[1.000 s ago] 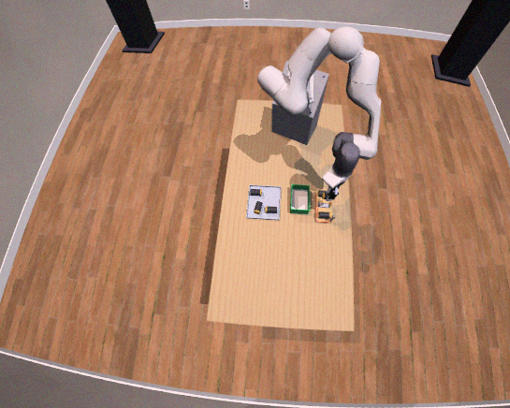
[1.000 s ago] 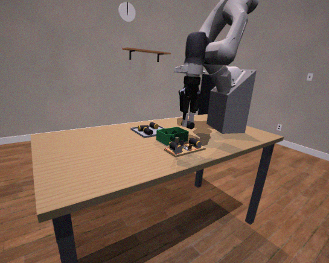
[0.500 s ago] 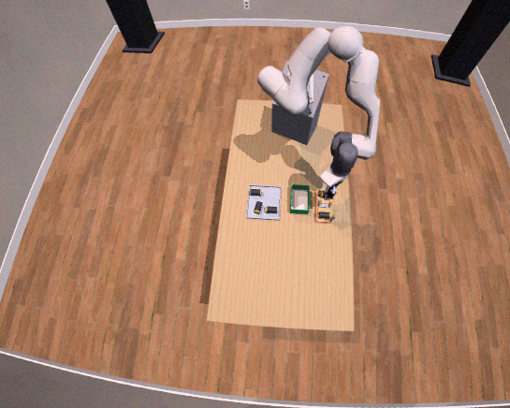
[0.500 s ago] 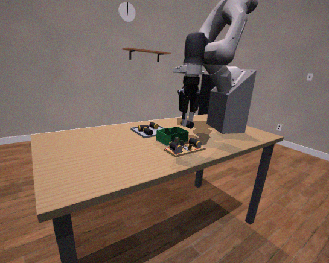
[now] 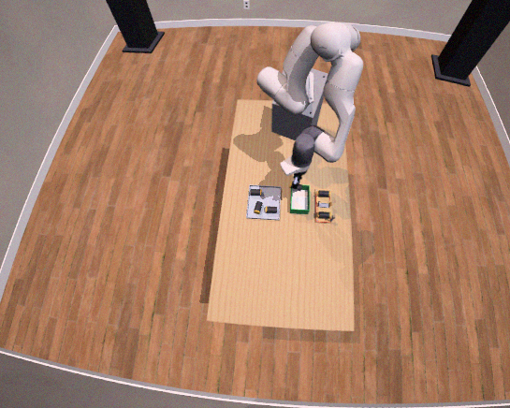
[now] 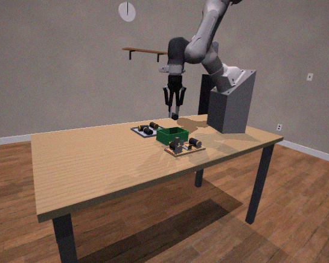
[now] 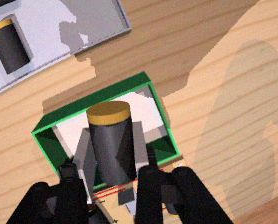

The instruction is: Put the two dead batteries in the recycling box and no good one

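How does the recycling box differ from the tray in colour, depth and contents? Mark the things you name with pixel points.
The recycling box (image 5: pixel 292 200) (image 6: pixel 167 138) (image 7: pixel 96 102) is green, whereas the tray (image 5: pixel 264 218) (image 6: pixel 137 133) (image 7: pixel 89 45) is pale grey with a darker rim. The box has tall walls; the tray is shallow. No battery shows in the box, while three lie in the tray. Both are open-topped, rectangular and resting on the table (image 5: pixel 283 276) (image 6: pixel 98 169) (image 7: pixel 230 30).
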### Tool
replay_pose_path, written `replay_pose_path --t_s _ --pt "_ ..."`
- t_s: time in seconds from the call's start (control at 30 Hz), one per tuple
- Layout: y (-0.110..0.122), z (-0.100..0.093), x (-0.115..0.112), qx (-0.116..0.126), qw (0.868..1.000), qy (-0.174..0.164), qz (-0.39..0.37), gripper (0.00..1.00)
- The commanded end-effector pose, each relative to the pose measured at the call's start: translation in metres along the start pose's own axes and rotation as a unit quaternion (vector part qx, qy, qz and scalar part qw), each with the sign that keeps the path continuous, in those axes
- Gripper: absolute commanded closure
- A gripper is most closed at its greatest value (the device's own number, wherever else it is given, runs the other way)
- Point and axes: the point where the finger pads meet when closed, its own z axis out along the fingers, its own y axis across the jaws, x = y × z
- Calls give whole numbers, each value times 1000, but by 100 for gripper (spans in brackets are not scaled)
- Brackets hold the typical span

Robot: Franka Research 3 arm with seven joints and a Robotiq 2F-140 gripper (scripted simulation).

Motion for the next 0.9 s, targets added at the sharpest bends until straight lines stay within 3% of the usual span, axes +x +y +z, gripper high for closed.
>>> replay_pose_path --t_s 0.0,0.17,0.3,0.7,0.87 --pt "-8 -3 24 16 994 4 -108 84" --pt "-12 -3 84 16 994 4 -108 84" --pt "-14 -4 108 16 994 4 -108 84" --pt "-14 -4 114 16 994 4 -111 84" --pt "-14 -4 114 15 987 5 -162 84"
